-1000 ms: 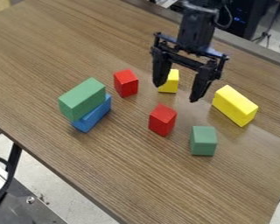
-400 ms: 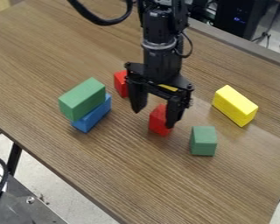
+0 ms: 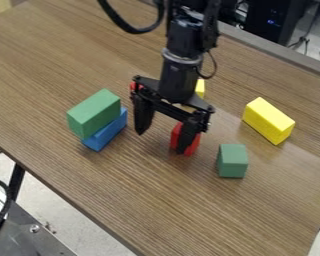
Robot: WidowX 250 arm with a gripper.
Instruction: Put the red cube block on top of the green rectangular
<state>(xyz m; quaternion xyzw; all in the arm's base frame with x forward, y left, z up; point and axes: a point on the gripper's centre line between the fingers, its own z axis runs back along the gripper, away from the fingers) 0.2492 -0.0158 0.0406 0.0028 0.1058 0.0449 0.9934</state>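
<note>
Wood-grain tabletop (image 3: pixel 189 215): gripper (image 3: pixel 161 141) fingers spread. Lowering misaligned, we could knock front red block (image 3: pixel 195 141); placing off-centre, we could tip green rectangular block (image 3: pixel 94 114) off blue block (image 3: pixel 110 132).

Black jointed arm (image 3: pixel 179 77), silver-grey ring (image 3: pixel 181 58), thick black cable (image 3: pixel 126 27); thin looped cable (image 3: pixel 214 65), black gripper (image 3: pixel 161 142), tapering fingers (image 3: pixel 143 117)

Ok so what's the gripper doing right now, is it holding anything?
Gripper: open, holding nothing, its fingers spread apart, one of them in front of a red block.
</note>
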